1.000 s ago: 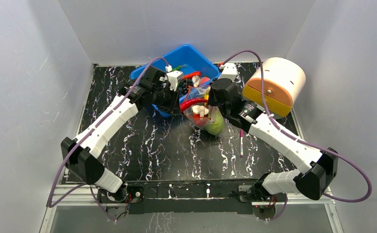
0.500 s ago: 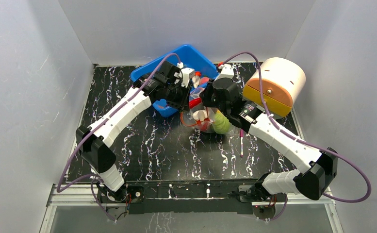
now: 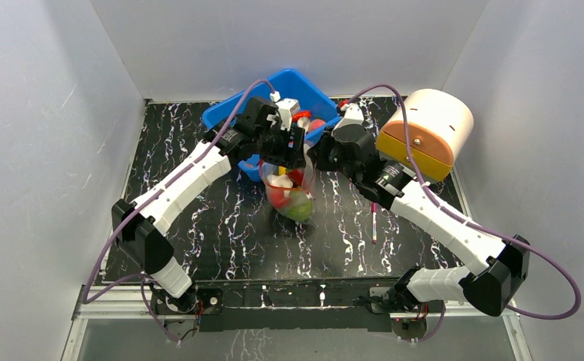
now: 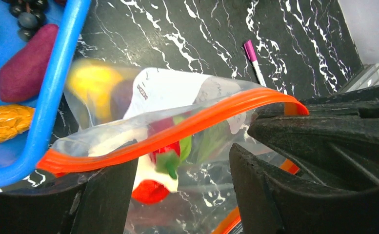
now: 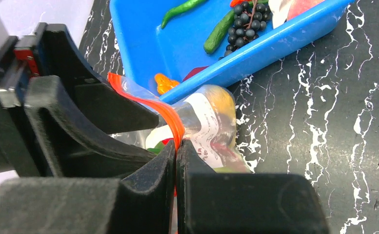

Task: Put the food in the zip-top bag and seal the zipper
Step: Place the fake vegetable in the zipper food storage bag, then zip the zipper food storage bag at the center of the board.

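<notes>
left gripper (image 4: 182, 187): jaws standing apart, clamping nothing; the orange strip is running across the gap between the 2 fingers
right gripper (image 5: 176, 148): jaws pressing together, pinching the zipper (image 4: 177, 130) at 1 end
zipper position: stretching between the 2 grippers, sagging a little; a 2nd orange lip is showing lower down by the left gripper's right finger, so the mouth is gaping
zip-top bag (image 4: 177, 92): hanging below the strip over the table (image 3: 221, 226), just beside the near rim of the blue tub (image 3: 273, 94); cannot tell if its bottom is touching the table
food (image 3: 292, 204): sitting inside the bag
food seen in bag: green melon (image 3: 298, 210) lying lowest, red piece (image 3: 277, 197) beside it, white mushroom (image 3: 281, 181) above, yellow piece (image 4: 92, 82) blurring at the tub side
tub contents: grapes (image 5: 248, 19), green pods (image 5: 219, 31), purple piece (image 4: 24, 68), orange piece (image 4: 2, 124) lying loose
pen (image 3: 373, 222): lying on the table under the right arm, apart from the bag
beige drum (image 3: 431, 120): sitting at the table's far right corner, orange-yellow face turning toward the arms
</notes>
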You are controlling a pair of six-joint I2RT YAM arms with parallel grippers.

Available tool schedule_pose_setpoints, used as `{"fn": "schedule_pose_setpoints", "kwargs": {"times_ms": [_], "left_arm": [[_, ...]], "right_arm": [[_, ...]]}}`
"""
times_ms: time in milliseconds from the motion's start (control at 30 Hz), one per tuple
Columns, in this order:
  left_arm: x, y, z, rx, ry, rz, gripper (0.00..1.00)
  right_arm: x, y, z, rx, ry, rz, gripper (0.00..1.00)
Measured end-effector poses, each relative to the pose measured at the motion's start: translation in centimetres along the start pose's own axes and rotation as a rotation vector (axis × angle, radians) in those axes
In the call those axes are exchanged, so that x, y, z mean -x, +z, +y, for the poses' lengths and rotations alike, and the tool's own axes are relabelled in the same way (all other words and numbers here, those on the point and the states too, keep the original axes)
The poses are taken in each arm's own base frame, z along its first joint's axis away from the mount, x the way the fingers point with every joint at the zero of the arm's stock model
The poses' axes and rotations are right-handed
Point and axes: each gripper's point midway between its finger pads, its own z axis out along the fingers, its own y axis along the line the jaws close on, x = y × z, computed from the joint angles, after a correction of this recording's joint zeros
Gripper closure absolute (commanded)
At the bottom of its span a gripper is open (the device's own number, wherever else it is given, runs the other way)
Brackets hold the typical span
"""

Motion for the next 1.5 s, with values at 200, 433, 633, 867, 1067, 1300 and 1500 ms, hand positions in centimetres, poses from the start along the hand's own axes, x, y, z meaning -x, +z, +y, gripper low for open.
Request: {"fn": "schedule_pose_setpoints", "kwargs": {"times_ms": [200, 433, 633, 867, 1067, 1300, 1500], "left_arm": [[1.6, -4.1, 0.0, 0.048, 0.008, -0.115, 0.35], [0.7, -10.9, -4.0, -0.169, 0.218, -0.313, 0.38], [-3.4, -11.8, -6.0, -0.365, 0.505, -0.331, 0.42], [-7.2, -10.6, -6.6, -0.512, 0.698, -0.277, 0.42], [-9.9, -8.9, -6.0, -0.562, 0.706, -0.214, 0.64], [-12.5, -6.8, -4.8, -0.568, 0.683, -0.157, 0.67], [-13.6, -5.7, -4.2, -0.563, 0.661, -0.141, 0.62]], "right_arm": [[0.8, -0.9, 0.3, 0.013, 0.006, -0.023, 1.00], [0.4, -1.2, 1.0, 0.060, -0.002, 0.000, 1.00], [-0.2, -1.8, 2.3, 0.138, -0.024, 0.040, 1.00], [-0.4, -3.5, 4.9, 0.294, -0.029, 0.075, 1.00], [-1.8, -3.7, 6.2, 0.381, -0.019, 0.128, 1.00], [-3.9, -2.3, 6.8, 0.424, -0.007, 0.207, 1.00], [-5.1, -1.8, 6.6, 0.426, -0.003, 0.244, 1.00]]}}
